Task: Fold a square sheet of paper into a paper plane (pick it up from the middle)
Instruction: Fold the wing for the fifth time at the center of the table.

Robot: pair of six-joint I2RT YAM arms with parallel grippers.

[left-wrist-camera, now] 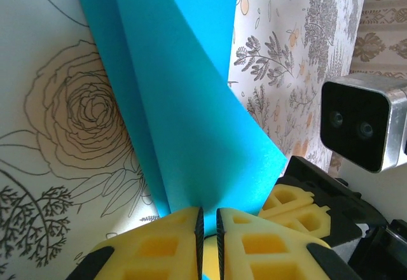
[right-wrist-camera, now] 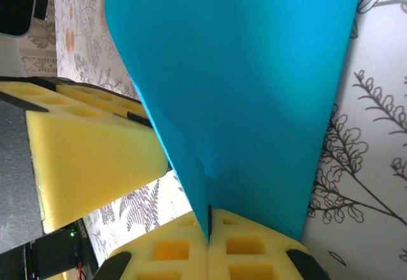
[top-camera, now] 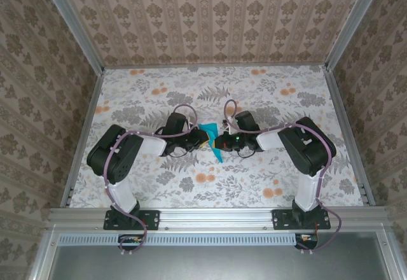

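Observation:
The teal-blue paper plane (top-camera: 215, 154) is held off the table between the two wrists at the middle of the table. My right gripper (top-camera: 220, 142) (right-wrist-camera: 209, 228) is shut on the paper plane (right-wrist-camera: 254, 102), its yellow pads pressed together with the folded sheet rising out of them. My left gripper (top-camera: 201, 142) (left-wrist-camera: 208, 215) meets it from the other side. Its pads stand a narrow gap apart, and the lower edge of the paper plane (left-wrist-camera: 191, 121) sits right at their tips. The plane's point sticks out toward the near side of the table.
The floral tablecloth (top-camera: 254, 95) lies under everything, ringed by patterned walls and an aluminium frame (top-camera: 216, 216) at the near edge. The right arm's fingers (left-wrist-camera: 292, 207) and wrist camera (left-wrist-camera: 359, 121) crowd close beside the left gripper.

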